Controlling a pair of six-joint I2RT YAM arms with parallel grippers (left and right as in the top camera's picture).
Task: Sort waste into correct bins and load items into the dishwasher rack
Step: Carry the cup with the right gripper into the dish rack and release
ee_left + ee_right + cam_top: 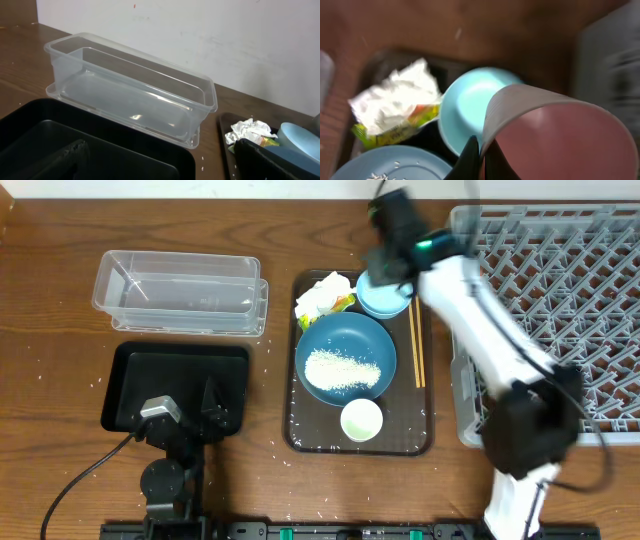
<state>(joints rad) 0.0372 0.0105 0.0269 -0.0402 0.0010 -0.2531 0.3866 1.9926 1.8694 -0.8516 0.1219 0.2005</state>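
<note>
The pink cup (555, 135) is pinched at its rim by the right gripper (481, 157), with one finger outside the wall and one inside, so this gripper is closed narrowly on the cup. The cup is held tilted, mouth toward the wrist camera, over the pale blue bowl (467, 107) at the 1 o'clock corner of the brown tray (300, 435). Whether it is fully clear of the bowl cannot be told. A rim pinch is judged to suit a thin-walled cup that is too wide to be spanned.

At 9 o'clock of the pale bowl a crumpled napkin (400, 97) is seen lying on the snack wrapper (395, 132). At 6 o'clock the dark blue bowl (345, 330) is found, with rice (340, 370) heaped in it and a white cup (362, 420) beyond. Chopsticks (415, 345) are laid along the tray's 3 o'clock edge.

The dishwasher rack (590, 270) is set at 3 o'clock of the tray. Its low near wall is judged to be the one obstacle to be passed over.

At 9 to 10 o'clock on the bench (50, 240), close together, the clear tub (180, 290) and black tray (130, 395) are placed. The left gripper (170, 167) is held spread wide over the black tray, with nothing in it.
</note>
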